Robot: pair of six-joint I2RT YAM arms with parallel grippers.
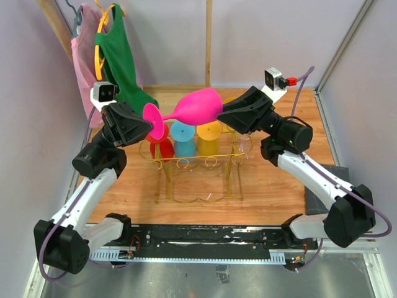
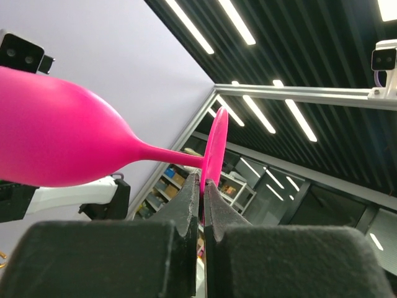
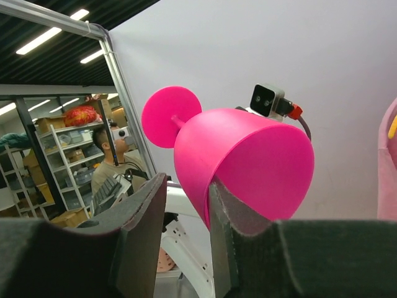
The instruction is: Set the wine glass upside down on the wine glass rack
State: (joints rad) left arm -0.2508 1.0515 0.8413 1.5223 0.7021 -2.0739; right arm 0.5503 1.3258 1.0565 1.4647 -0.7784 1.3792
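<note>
A pink wine glass (image 1: pixel 198 107) lies on its side in the air above the gold wire wine glass rack (image 1: pixel 200 164), foot to the left, bowl to the right. My left gripper (image 1: pixel 152 128) is shut on the rim of the glass's round foot; the left wrist view shows the foot (image 2: pixel 216 146) pinched between the fingertips (image 2: pixel 203 184). My right gripper (image 1: pixel 224 115) is at the bowl's mouth. In the right wrist view its jaws (image 3: pixel 186 186) straddle the bowl's wall (image 3: pixel 248 158), one finger inside against the rim, the other outside with a gap, so it is open.
A red glass (image 1: pixel 160 148), a blue glass (image 1: pixel 183 140) and a yellow glass (image 1: pixel 209 138) hang upside down in the rack's back part. A pink garment (image 1: pixel 84 59) and a green one (image 1: pixel 121 62) hang at the back left. A dark pad (image 1: pixel 340 180) lies at the right.
</note>
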